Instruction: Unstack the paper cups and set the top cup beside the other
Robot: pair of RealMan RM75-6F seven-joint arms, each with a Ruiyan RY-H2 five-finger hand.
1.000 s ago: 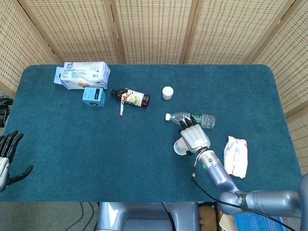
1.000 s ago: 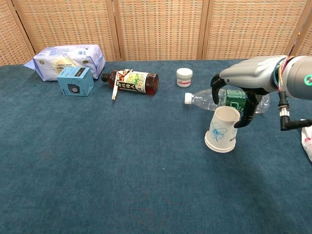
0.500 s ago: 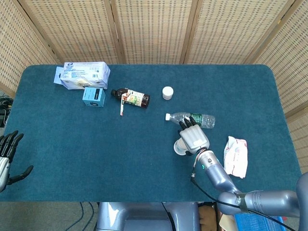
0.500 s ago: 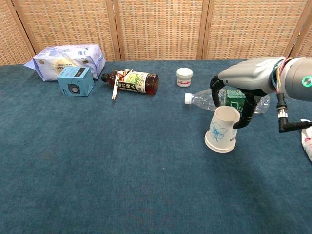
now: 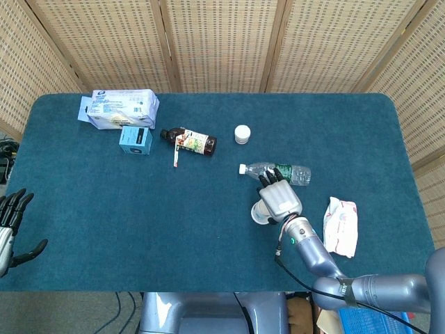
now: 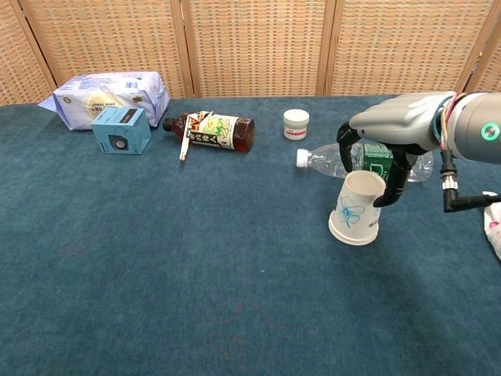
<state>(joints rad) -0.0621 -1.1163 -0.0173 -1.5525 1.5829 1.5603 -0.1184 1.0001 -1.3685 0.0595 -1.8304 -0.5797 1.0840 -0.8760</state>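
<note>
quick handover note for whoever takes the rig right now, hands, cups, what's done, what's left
Right hand: over the upside-down paper cup stack, fingers curled round its top; firm grip cannot be confirmed.
Left hand: open, holds nothing, at the table's near left edge.
The stack stands in front of the lying water bottle.
Done: right hand is at the stack.
Left: lift off the top cup and set it beside the other.

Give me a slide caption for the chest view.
Right robot hand over the upturned paper cups, clear water bottle lying behind them.
</note>
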